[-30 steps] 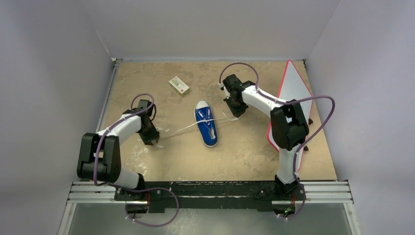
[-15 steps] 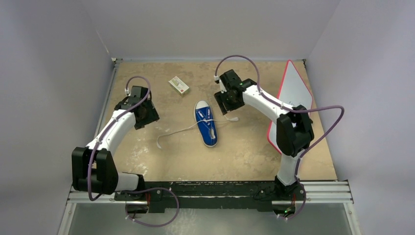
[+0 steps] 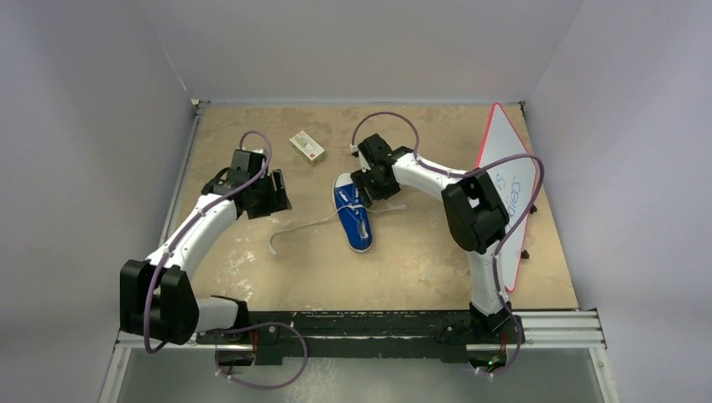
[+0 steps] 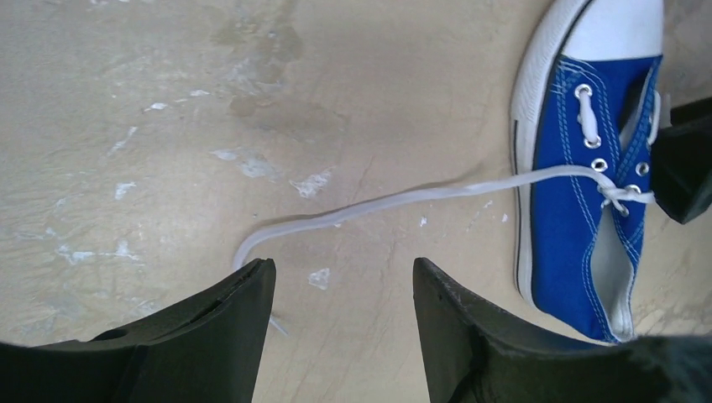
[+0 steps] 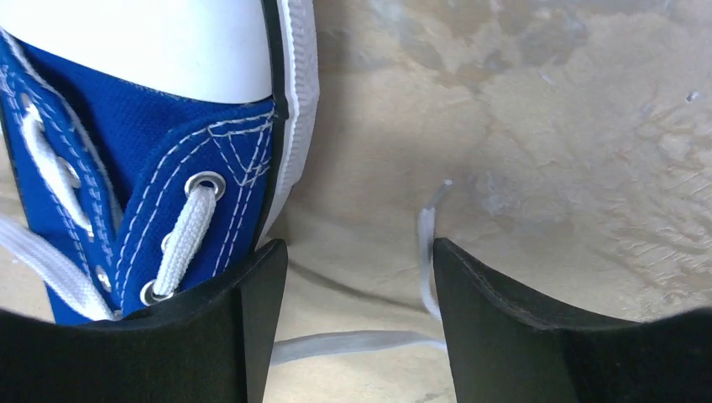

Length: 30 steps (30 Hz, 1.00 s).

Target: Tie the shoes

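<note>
Knotting looks barely begun: shoe (image 3: 354,210) lies on the bench (image 3: 420,260) just beside the right tool (image 5: 361,252), laces (image 4: 378,201) crossed once, trailing slack toward the left tool (image 4: 344,277), both tools spread and empty, bow unmade.

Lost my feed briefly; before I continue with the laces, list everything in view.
sneaker: one, blue, white sole, mid-table.
laces: two loose ends, white, trailing left and right of sneaker.
box: one, white, green print, beyond sneaker.
board: one, white, red rim, right side.
table: one, tan, under everything.
left gripper: one, black, open, over left-trailing lace end.
right gripper: one, black, open, beside sneaker's toe.
</note>
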{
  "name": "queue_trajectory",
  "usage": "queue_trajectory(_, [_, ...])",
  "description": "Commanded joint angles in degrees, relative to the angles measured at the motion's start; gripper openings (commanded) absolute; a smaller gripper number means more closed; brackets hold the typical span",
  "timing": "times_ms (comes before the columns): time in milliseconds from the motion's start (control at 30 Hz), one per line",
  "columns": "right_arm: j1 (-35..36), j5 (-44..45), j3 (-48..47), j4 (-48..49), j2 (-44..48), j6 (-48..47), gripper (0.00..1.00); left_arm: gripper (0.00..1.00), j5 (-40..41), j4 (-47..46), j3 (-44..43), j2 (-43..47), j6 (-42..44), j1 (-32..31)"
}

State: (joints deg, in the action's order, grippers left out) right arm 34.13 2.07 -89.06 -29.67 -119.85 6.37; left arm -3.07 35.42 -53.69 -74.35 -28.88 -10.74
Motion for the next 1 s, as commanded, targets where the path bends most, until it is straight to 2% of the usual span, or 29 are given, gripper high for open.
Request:
queue_trajectory(0, [3.59,-5.07,-3.31,3.45,0.98,3.45,0.67,0.61,-2.51,-1.67,0.37,1.39,2.51,-3.03])
queue_trajectory(133, [3.80,-9.48,-3.23,4.97,2.55,6.88,0.67,0.61,-0.17,-2.08,0.25,0.27,1.79,-7.19])
queue_trajectory(233, [3.77,-13.02,-2.71,4.54,3.51,6.94,0.67,0.61,0.03,-2.76,0.04,-0.58,1.12,-7.62])
queue_trajectory(367, [1.21,-11.62,-1.15,2.96,6.99,6.27,0.68,0.61,1.97,0.26,-2.68,-4.03,3.53,-7.71])
queue_trajectory(400, [0.46,-10.92,-0.95,2.12,7.94,5.51,0.74,0.61,1.34,1.79,-3.72,-5.33,4.62,-7.71])
queue_trajectory(433, [-0.30,-10.79,-1.43,0.09,8.38,4.47,0.92,0.61,0.65,3.16,-4.68,-6.53,5.76,-7.76])
queue_trajectory(467, [-0.98,-10.71,-2.44,-2.14,8.48,3.47,0.98,0.62,-0.01,3.74,-5.27,-7.61,7.07,-7.93])
queue_trajectory(567, [-1.70,-10.30,-2.75,-5.82,8.38,-0.04,0.99,0.62,-1.57,1.31,-4.02,-8.01,11.38,-8.32])
queue_trajectory(733, [-1.77,-8.49,-0.27,-4.01,8.60,-0.91,0.99,0.62,-7.91,-3.96,-0.18,-8.71,17.26,-8.33])
queue_trajectory(833, [-1.50,-11.01,0.67,-2.17,8.23,-3.16,0.99,0.60,-11.81,-10.08,3.38,-9.85,17.57,-8.37])
queue_trajectory(900, [-1.52,-11.31,0.81,-1.41,7.65,-3.87,0.97,0.56,-13.36,-12.68,3.67,-11.29,17.88,-10.19])
queue_trajectory(967, [-1.52,-10.57,-0.39,-2.11,6.08,-4.46,0.89,0.55,-12.07,-16.54,4.77,-12.47,16.16,-11.68])
